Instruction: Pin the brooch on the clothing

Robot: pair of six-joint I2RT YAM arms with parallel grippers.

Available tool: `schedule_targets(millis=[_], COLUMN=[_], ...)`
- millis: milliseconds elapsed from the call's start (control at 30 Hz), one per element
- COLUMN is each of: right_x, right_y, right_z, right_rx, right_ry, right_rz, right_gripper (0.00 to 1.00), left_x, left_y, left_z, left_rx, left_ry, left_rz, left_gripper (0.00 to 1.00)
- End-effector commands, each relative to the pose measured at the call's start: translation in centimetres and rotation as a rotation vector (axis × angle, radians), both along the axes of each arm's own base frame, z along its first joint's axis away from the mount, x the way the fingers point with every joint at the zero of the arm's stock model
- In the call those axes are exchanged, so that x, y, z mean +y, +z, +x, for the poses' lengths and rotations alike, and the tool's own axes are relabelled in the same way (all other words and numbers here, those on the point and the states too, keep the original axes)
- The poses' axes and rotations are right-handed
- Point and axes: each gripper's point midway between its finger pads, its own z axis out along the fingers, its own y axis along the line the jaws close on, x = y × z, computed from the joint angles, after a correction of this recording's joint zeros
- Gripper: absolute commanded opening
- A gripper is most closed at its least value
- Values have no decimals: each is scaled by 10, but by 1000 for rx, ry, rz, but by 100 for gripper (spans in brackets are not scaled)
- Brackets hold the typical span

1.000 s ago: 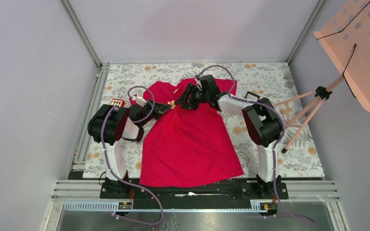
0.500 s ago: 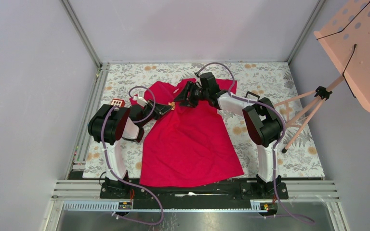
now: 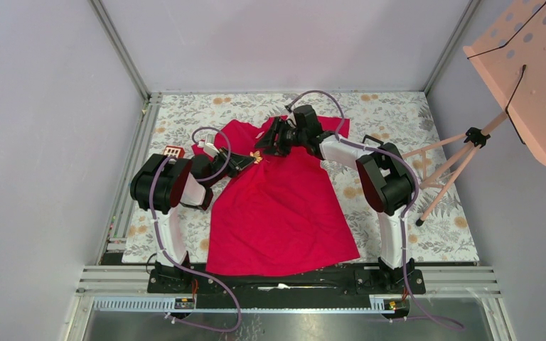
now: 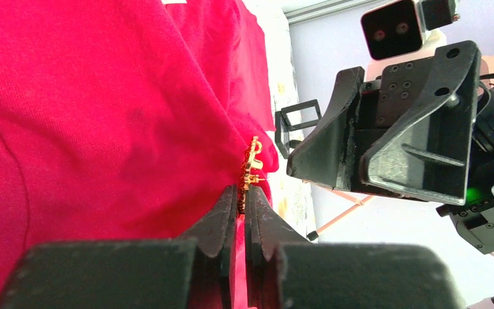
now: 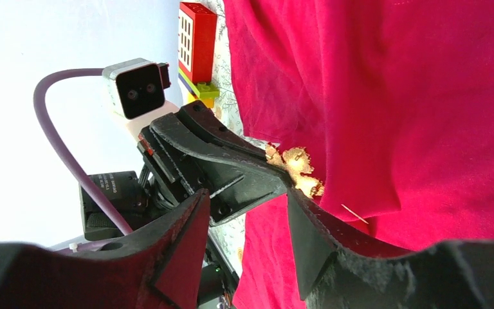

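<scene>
The tiny orange-and-gold flower-shaped brooch [image 5: 296, 168] sits on the upper chest of the bright red short-sleeved T-shirt [image 3: 277, 213], toward the garment's 12 o'clock end and just short of the neckline. The T-shirt lies on the grey floral tablecloth [image 3: 398, 114], its cloth raised in folds at the brooch.

In the left wrist view the brooch is seen edge-on, standing up from the fingertips, its long axis running 6 to 12 o'clock. In the right wrist view its lobed face shows, the long axis running 10 to 4 o'clock. A thin pale pin [image 5: 355, 214] lies on the cloth just beyond its 4 o'clock end, on the same line. This is probably the brooch's own needle, so the piece points toward 4 o'clock there.

The left gripper [image 4: 242, 193] reaches in from 8 o'clock in the overhead view. Its jaws are pinched together on the brooch's lower edge.

The right gripper [image 5: 246, 191] stands close by at 2 o'clock of the brooch. Its jaws are partly open, holding nothing, and face the brooch.

Step in hand, as I judge it: the brooch is held at its place while the pin is worked through the fabric. The views do not show whether the pin has pierced the cloth or merely lies on it.

The next move calls for the left grip to hold steady. The right jaws must then take the cloth or the pin tip beside the brooch without knocking it askew.
</scene>
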Motion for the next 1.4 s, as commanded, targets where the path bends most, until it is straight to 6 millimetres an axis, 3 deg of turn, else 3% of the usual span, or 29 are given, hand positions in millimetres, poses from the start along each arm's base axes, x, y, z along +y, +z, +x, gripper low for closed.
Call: schedule_targets(millis=[0,133,267,433,500,700,833,1133,1367], right_x=[4,-2,-22,-68,-75,-78,-65,-41,-34], right_y=[7,8,2,-31,-42,-66,-75,-80,-82], right_z=[4,5,9,11,6,-8,-12,-12,-14], right_rx=[-26,-49,-79,-48,-44,-26,-20,-19,-24], right_ry=[18,2,-62,-157,-147,-124,-99,-53,-42], right_rz=[31,-3,-84,-257,-307,-357,-335,-261,-215], right_gripper=[54,55,58,56,55,54,53,52,51], left_x=[-6,-7,-5,-2,-3,-2,-2,-2,-3], left_y=[22,19,19,22,24,31,32,34,36], left_z=[4,4,2,-2,-3,-5,-7,-10,-9], left_rx=[-118,-110,-100,-86,-81,-80,-81,-84,-92], left_ry=[-34,-39,-29,-12,-14,-13,-11,-18,-20], left_rz=[-14,-15,-22,-20,-29,-42,-38,-41,-38], left_gripper=[0,0,0,0,0,0,0,0,0])
